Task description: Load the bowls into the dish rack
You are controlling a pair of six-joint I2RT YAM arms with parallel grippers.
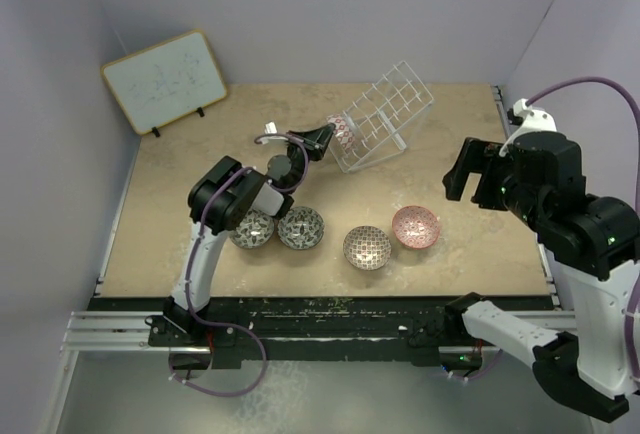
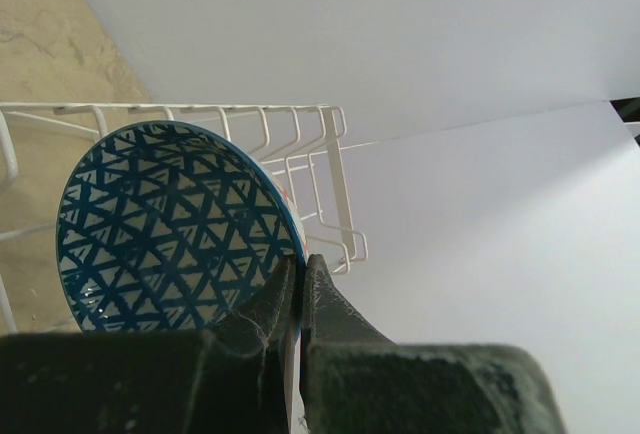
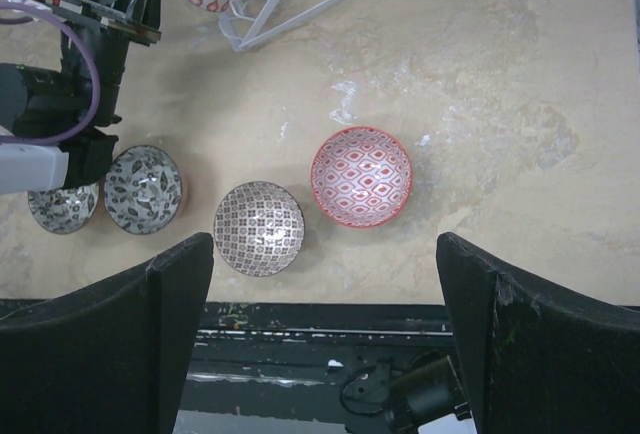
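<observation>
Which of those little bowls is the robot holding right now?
The blue bowl, pinched at its rim by the left tool beside the dish rack. The two grey-white bowls, lattice bowl and pink bowl lie on the table.

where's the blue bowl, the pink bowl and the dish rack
blue bowl (image 2: 175, 229), left wrist view, centre of its patterned inside
pink bowl (image 3: 361, 176), right wrist view, centre of its inside
dish rack (image 1: 385, 112), top external view, middle of its wire grid
</observation>
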